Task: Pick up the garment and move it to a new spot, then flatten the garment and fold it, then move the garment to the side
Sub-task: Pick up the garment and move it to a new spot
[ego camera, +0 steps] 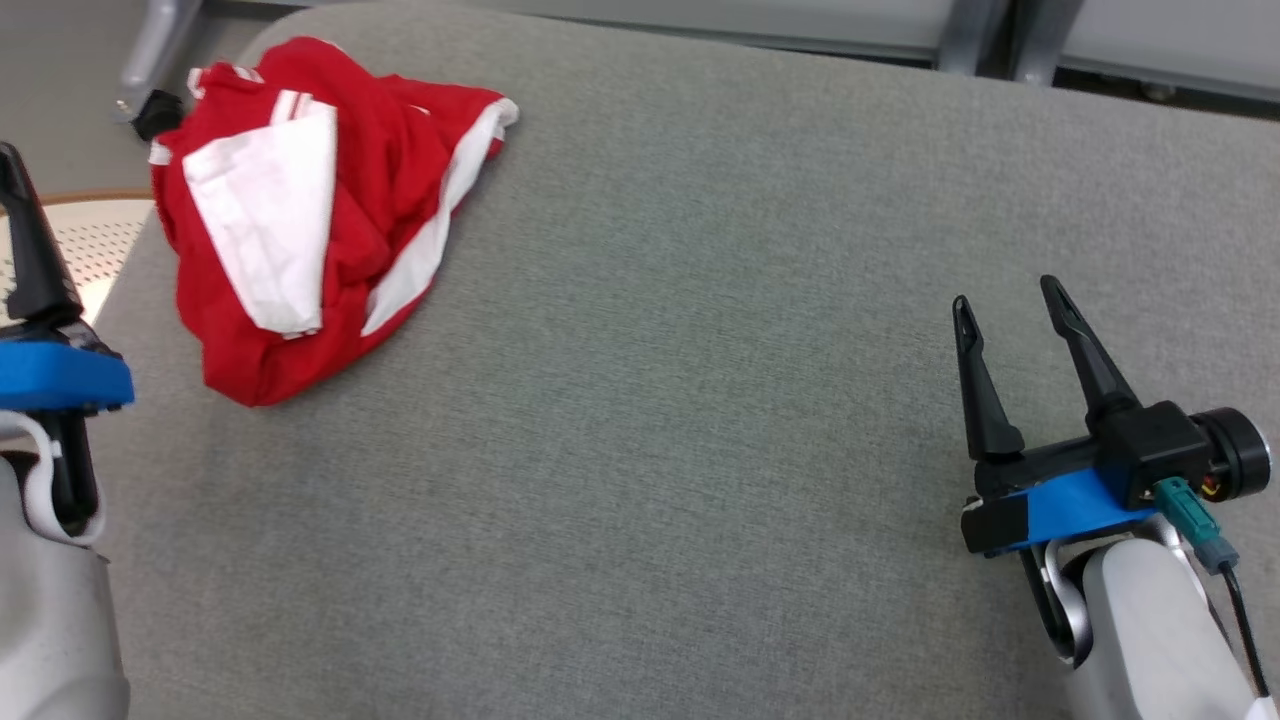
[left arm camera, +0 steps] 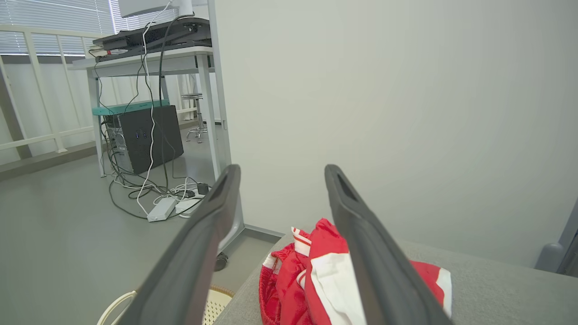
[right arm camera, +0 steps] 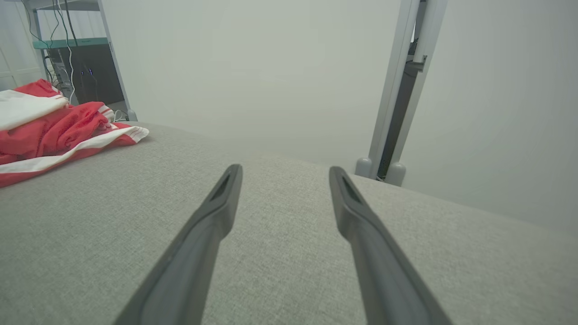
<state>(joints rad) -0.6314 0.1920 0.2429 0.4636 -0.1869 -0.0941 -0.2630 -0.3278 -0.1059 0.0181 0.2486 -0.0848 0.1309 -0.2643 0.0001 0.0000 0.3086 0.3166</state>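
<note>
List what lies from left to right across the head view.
left gripper → red and white garment → bare stretch of the grey surface → right gripper

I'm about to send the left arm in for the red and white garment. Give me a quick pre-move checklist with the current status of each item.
1. Left gripper open, nothing held: ok.
2. Right gripper open, nothing held, apart from the garment: ok.
3. Garment ahead of the left gripper's fingers in the left wrist view: ok.
4. Garment wholly on the grey surface: cannot tell; its left side lies right at the corner edge.
5. Garment flat enough to fold: not ok; it lies crumpled in a heap.
6. Bare surface for a new spot, between garment and right gripper: ok.
</note>
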